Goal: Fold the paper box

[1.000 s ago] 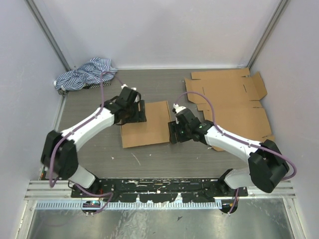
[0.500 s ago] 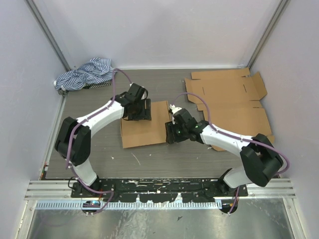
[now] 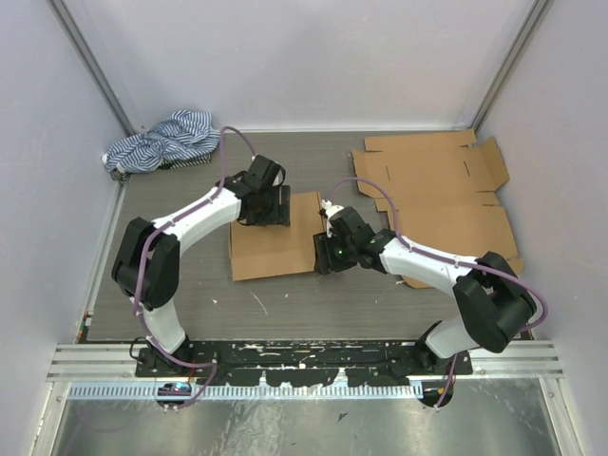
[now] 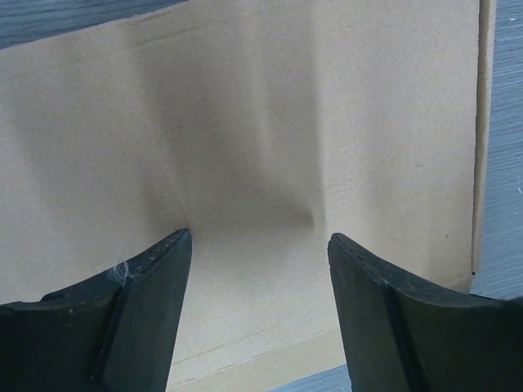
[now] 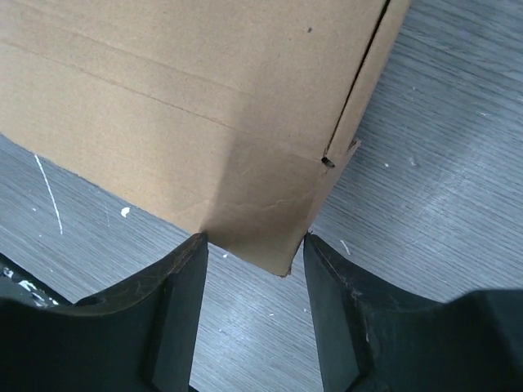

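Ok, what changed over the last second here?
The left hand slid right along the far edge of the folded cardboard box, open, its elbow swinging inward. The right hand eased left onto the near right corner, fingers narrowing around it; whether it grips yet is unclear. The box, the striped cloth and the flat cardboard sheets stayed put.

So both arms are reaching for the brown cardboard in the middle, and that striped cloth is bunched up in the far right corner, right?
Not quite. The striped cloth is bunched up in the far left corner, not the right, as the top external view shows. The rest holds: the left gripper and the right gripper are both at the brown cardboard in the middle.
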You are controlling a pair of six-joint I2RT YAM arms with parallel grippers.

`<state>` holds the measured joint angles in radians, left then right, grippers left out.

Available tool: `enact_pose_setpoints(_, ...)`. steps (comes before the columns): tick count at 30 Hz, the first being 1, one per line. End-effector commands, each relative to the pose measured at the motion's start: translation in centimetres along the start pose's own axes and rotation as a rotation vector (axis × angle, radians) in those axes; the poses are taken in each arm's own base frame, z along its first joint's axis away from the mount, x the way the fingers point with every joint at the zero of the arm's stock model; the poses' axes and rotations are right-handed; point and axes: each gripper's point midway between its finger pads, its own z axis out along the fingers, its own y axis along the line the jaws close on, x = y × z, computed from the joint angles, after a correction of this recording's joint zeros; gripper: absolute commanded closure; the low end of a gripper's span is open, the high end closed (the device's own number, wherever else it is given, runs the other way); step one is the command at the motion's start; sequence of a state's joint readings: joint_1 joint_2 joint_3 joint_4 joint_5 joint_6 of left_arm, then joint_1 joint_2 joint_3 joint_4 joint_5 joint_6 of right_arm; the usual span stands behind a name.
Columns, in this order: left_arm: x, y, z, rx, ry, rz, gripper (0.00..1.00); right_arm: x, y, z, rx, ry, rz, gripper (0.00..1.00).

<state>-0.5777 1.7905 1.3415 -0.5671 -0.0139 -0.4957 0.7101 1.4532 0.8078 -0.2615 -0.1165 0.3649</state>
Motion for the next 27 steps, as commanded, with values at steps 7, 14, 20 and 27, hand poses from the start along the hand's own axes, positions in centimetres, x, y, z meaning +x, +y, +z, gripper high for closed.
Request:
enact_pose_setpoints(7,-0.1,-0.5,0.4,0.007,0.039,0.017,0.26,-3.7,3.1,-2.2,-0.128,-0.132,-0.034,0.46)
enact_pose_setpoints(14,0.2,-0.4,1.0,-0.004,0.058,0.01,0.26,-3.7,3.4,-2.7,-0.14,-0.133,-0.037,0.47)
enact_pose_setpoints(20,0.0,-0.4,1.2,-0.009,0.06,0.009,0.27,-3.4,2.1,-1.9,-0.071,-0.119,-0.027,0.47)
enact_pose_setpoints(27,-0.8,-0.6,0.7,-0.008,0.032,0.019,0.27,-3.3,-0.4,-1.3,0.066,-0.134,0.004,0.36)
